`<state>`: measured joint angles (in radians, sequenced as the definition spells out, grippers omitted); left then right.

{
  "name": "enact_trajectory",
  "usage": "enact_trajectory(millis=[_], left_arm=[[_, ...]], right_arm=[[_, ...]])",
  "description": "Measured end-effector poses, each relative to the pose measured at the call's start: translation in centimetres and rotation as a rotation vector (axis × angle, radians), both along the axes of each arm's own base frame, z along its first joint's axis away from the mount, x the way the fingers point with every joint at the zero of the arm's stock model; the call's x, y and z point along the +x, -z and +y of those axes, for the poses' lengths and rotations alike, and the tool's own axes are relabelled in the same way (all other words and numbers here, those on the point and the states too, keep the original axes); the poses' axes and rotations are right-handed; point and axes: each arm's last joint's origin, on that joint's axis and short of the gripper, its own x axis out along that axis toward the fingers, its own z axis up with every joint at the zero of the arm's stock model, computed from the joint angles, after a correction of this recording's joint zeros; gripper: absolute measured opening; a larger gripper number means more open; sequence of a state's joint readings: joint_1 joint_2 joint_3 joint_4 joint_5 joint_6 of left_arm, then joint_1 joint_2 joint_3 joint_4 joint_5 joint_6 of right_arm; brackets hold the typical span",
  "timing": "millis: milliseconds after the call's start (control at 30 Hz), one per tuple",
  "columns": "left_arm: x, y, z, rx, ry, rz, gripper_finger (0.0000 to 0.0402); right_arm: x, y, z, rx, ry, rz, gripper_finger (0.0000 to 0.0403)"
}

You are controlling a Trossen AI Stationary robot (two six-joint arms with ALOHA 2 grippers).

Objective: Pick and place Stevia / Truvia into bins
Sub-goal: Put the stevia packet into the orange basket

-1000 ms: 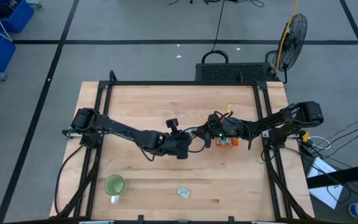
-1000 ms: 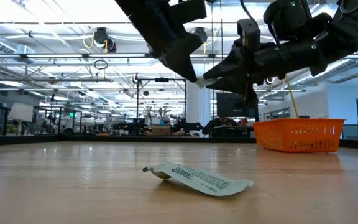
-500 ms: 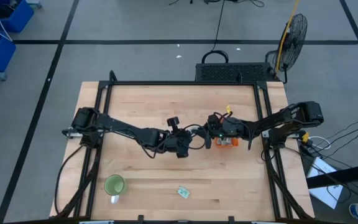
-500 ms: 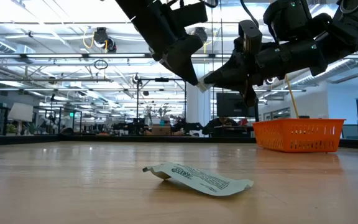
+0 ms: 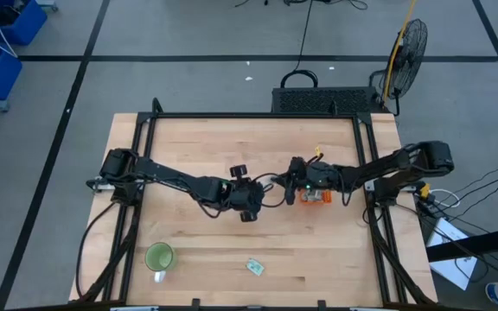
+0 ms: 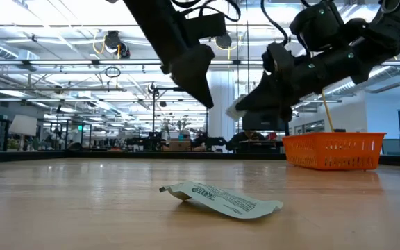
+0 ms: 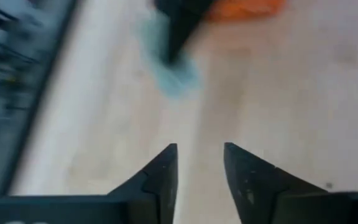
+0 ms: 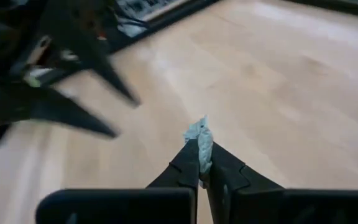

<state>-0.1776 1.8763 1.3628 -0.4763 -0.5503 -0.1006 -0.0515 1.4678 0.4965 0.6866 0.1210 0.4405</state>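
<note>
My right gripper (image 8: 199,155) is shut on one pale green Stevia sachet (image 8: 199,134) above the middle of the table, left of the orange bin (image 5: 316,196). My left gripper (image 7: 199,163) stands open and empty a short way to its left, pointing at that sachet (image 7: 174,71); in the low view it (image 6: 205,97) hangs apart from the sachet (image 6: 233,108). Another sachet (image 6: 221,199) lies flat on the wood near the table's front edge (image 5: 254,267). My right gripper pinches the sachet between its two fingers; one crumpled end (image 8: 197,132) sticks out past the fingertips. The fingers slant down toward the table's left. The sachet is lifted clear of the table (image 6: 233,108).
A round green cup (image 5: 159,257) stands near the front left corner. The orange bin (image 6: 333,151) sits under my right arm, toward the table's right. Bare wood lies between the cup, the loose sachet and the bin.
The held sachet has passed from my left gripper to my right one. My left gripper has let go. My right gripper, with the sachet, has dipped slightly.
</note>
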Motion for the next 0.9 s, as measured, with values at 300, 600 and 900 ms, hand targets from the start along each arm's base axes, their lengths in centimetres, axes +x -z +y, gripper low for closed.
enact_trajectory(millis=[300,600,900], left_arm=[[-0.5,0.5,-2.4,-0.372,0.246,0.102,0.0154],[-0.5,1.7,-5.7,-0.422,0.255,0.09,0.0154],[0.3,4.4,-8.2,-0.469,0.302,0.068,0.0154]], right_arm=[[-5.3,-2.5,0.5,-0.202,0.241,0.296,0.0002],[-9.9,-2.4,0.9,-0.107,0.341,0.516,0.0005],[-9.2,-1.3,0.9,-0.114,0.347,0.573,0.0029]])
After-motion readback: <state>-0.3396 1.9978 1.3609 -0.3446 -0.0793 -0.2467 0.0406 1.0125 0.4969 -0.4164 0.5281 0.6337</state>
